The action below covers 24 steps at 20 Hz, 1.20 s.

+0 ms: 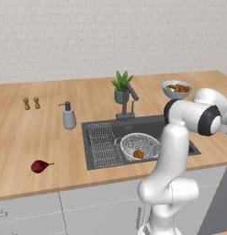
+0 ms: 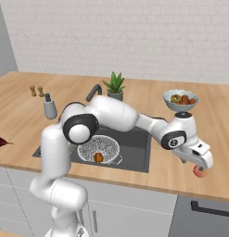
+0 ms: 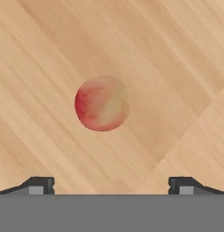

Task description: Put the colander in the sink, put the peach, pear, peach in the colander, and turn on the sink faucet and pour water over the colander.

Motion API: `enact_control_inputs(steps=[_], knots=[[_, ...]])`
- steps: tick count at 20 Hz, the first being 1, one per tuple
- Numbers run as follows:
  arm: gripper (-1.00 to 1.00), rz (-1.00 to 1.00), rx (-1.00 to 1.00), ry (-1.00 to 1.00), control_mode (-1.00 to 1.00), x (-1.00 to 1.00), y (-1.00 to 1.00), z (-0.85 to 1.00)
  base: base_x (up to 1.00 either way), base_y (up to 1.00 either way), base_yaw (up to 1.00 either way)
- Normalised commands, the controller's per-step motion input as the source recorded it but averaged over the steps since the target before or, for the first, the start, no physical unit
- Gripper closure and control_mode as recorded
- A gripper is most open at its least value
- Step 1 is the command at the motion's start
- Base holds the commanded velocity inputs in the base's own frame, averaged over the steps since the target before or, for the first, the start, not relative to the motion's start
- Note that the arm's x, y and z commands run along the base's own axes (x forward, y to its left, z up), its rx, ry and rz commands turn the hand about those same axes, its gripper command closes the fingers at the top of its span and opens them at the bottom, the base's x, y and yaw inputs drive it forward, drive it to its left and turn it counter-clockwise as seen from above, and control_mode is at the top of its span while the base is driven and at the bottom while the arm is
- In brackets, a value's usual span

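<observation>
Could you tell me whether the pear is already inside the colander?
No, the pear lies on the wooden counter left of the sink, while the colander holds one orange fruit.

Wooden counter (image 1: 41, 133) with pear (image 1: 39, 166), peach (image 3: 101, 103)

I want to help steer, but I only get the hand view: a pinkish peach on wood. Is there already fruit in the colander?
Observer: Yes, one orange peach lies in the colander, which sits in the sink.
Operator: Where's the pear?
Observer: The pear lies on the counter left of the sink, far from the arm.
Operator: Where is my peach in the room?
Observer: Your peach lies near the counter's front edge, right of the sink, just under the open end effector.
Operator: Is the water on?
Observer: No stream shows at the sink faucet.
</observation>
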Motion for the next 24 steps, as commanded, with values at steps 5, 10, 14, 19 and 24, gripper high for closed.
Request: enact_control_inputs(steps=[5,10,14,19,24], knots=[[-1.00,0.00,0.00,0.01,-1.00,0.35,-0.23,-0.10,0.00,0.00,0.00],[-1.00,0.00,0.04,0.00,-1.00,0.24,-0.20,-0.16,0.00,0.00,0.00],[-1.00,0.00,0.06,0.00,-1.00,0.15,-0.19,-0.25,0.00,0.00,0.00],[-1.00,0.00,0.04,0.00,-1.00,0.02,-0.18,-0.26,0.00,0.00,0.00],[-1.00,0.00,0.06,0.04,-1.00,0.00,0.00,-0.20,0.00,0.00,0.00]])
